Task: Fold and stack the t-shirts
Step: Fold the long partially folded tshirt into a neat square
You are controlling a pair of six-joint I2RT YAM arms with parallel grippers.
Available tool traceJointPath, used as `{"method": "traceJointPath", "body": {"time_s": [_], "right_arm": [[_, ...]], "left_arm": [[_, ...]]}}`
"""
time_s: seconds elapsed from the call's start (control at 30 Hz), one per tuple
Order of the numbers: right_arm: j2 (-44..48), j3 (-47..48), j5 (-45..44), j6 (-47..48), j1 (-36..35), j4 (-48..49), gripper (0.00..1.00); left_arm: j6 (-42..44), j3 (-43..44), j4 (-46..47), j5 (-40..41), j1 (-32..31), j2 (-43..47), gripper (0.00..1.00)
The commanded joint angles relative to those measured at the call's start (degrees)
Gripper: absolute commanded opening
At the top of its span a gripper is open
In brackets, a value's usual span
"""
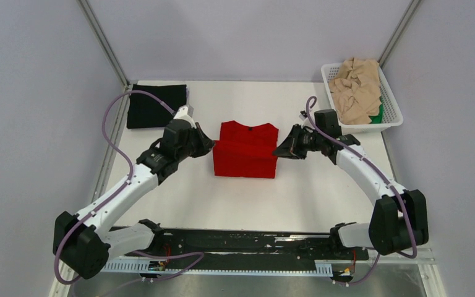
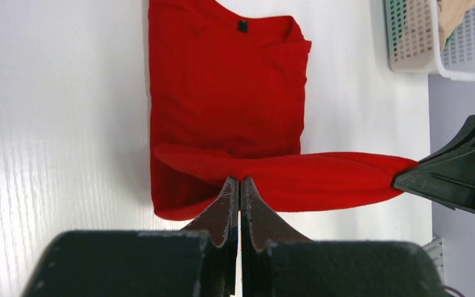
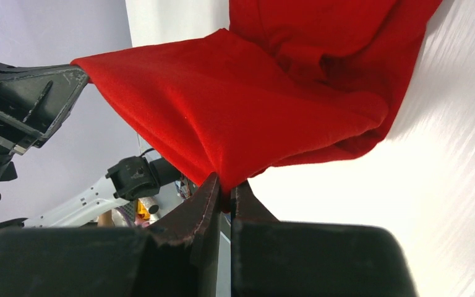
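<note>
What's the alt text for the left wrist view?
The left claw, shut, pinches the raised hem of a bright red cloth t-shirt above its collar half on a white table. The right claw grips the hem's other corner.

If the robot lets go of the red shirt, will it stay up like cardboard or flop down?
Probably flop. The red t-shirt bends and drapes between the left gripper and the right gripper, so it looks soft, not stiff. It seems light too, since two small pinches hold its edge up. It likely won't roll away.
</note>
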State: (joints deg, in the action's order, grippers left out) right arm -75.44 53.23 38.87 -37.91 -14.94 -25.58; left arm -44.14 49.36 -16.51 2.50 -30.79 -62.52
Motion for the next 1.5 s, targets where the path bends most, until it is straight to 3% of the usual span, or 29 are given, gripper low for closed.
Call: {"method": "traceJointPath", "body": {"time_s": [0.0, 0.37, 0.67, 0.83, 0.9, 0.93, 0.97, 1.07, 1.2, 1.37, 1.47], "right_arm": [[-4.98, 6.54, 3.3, 3.62, 3.02, 1.63, 0.0], [-21.13, 16.82, 3.4, 3.63, 6.37, 2.93, 0.0], [-31.28, 24.14, -2.4, 2.27, 7.36, 4.07, 0.05], [-38.04, 29.91, -5.49, 2.7, 7.86, 4.62, 0.08], [-40.58, 32.85, -7.73, 3.36, 8.2, 4.79, 0.16], [-41.64, 34.25, -8.0, 3.74, 8.44, 4.88, 0.26], [-42.47, 35.66, -8.33, 4.03, 8.62, 4.79, 0.4], [-41.66, 37.19, -8.78, 4.82, 8.7, 4.83, 0.66], [-34.73, 30.95, -9.73, 5.84, 8.19, 5.17, 0.99], [-27.01, 20.64, -2.73, 5.76, 5.72, 10.77, 1.0], [-27.41, 19.23, 1.11, 4.05, 4.85, 14.77, 1.0]], "left_arm": [[3.27, 4.74, 5.69, -0.22, 3.95, -5.0, 0.0], [5.68, 14.52, 8.94, -2.15, 9.86, -22.39, 0.0], [5.01, 24.37, 9.71, -8.76, 13.42, -39.19, 0.0], [5.47, 30.07, 8.0, -8.24, 13.95, -47.42, 0.0], [6.17, 33.33, 6.88, -7.09, 14.1, -50.53, 0.13], [6.63, 36.15, 5.6, -6.46, 14.33, -51.57, 0.3], [6.93, 37.56, 4.9, -6.33, 14.43, -53.25, 0.38], [9.22, 43.82, 0.61, -6.81, 14.61, -55.08, 0.93], [10.66, 41.14, 1.37, -11.49, 14.49, -51.3, 1.0], [10.35, 31.1, 6.77, -19.84, 12.72, -43.84, 1.0], [9.62, 30.02, 8.93, -20.16, 11.59, -43.72, 1.0]]}}
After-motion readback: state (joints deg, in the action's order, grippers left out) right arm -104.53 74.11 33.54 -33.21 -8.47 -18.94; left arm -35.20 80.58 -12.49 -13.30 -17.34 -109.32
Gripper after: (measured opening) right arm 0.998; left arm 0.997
